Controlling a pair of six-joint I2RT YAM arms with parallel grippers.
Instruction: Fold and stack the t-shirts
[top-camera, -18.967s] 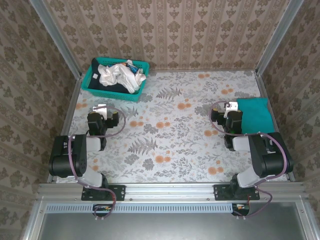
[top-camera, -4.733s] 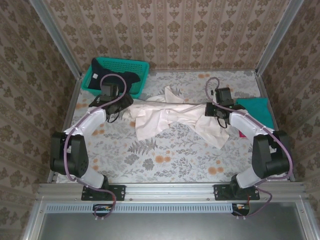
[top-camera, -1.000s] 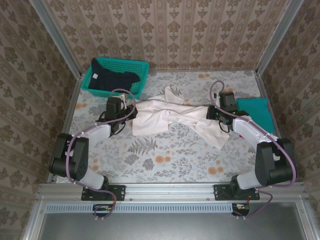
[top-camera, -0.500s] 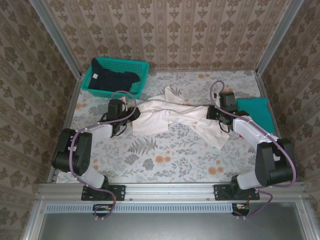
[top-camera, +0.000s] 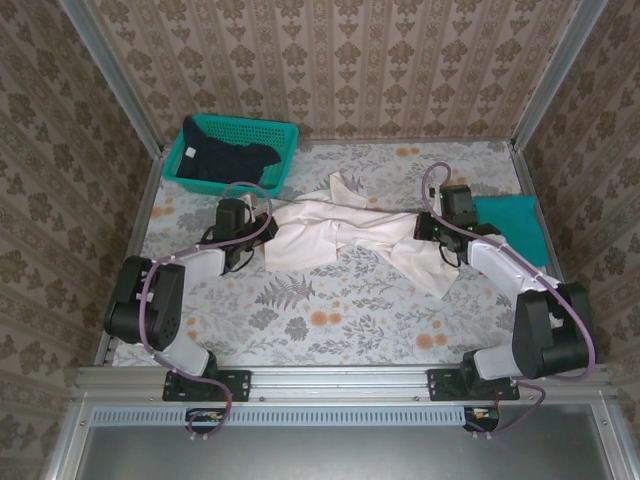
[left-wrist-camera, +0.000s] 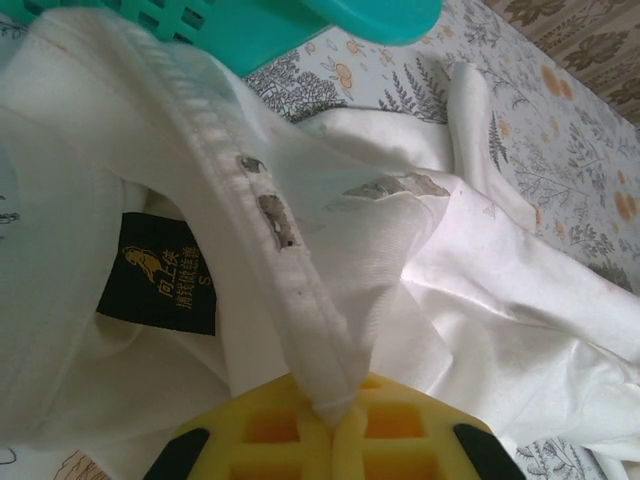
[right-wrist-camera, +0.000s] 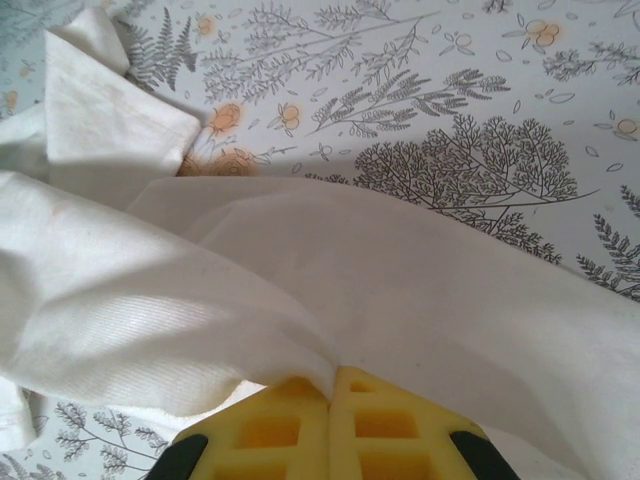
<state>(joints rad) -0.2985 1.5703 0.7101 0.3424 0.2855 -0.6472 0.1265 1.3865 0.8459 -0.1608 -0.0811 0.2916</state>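
white shirt (top-camera: 340, 235): lies rumpled across the middle of the surface (top-camera: 330, 320), a touch toward 12 o'clock. It is drawn into a long band running from 9 o'clock to 3 o'clock. One sleeve points to 12 o'clock, and a loose flap trails toward 5 o'clock beside the right arm.
left gripper (left-wrist-camera: 335, 415): at the 9 o'clock end of the band. Its yellow pads (left-wrist-camera: 265, 428) are pressed together, pinching the ribbed collar (left-wrist-camera: 250, 200) of the white shirt. In the wrist view the collar rises from the pinch toward 11 o'clock.
neck tag (left-wrist-camera: 160, 275): black with gold print, sewn inside the white shirt at 9 o'clock of the collar. The print is too small to read.
right gripper (right-wrist-camera: 332, 385): at the 3 o'clock end of the band. Its jaws are closed on a fold of the white shirt, and the cloth drapes away from the pinch to both sides.
teal shirt (top-camera: 512, 228): folded flat at 3 o'clock on the surface, against the right edge. It lies just beside the right arm, which hides part of it.
navy shirt (top-camera: 228, 160): heaped inside the basket.
basket (top-camera: 245, 128): teal mesh, at 11 o'clock in the far left corner of the surface, near the left gripper. In the left wrist view its rim shows at 12 o'clock, above the collar.
surface: covered in a floral and fern print.
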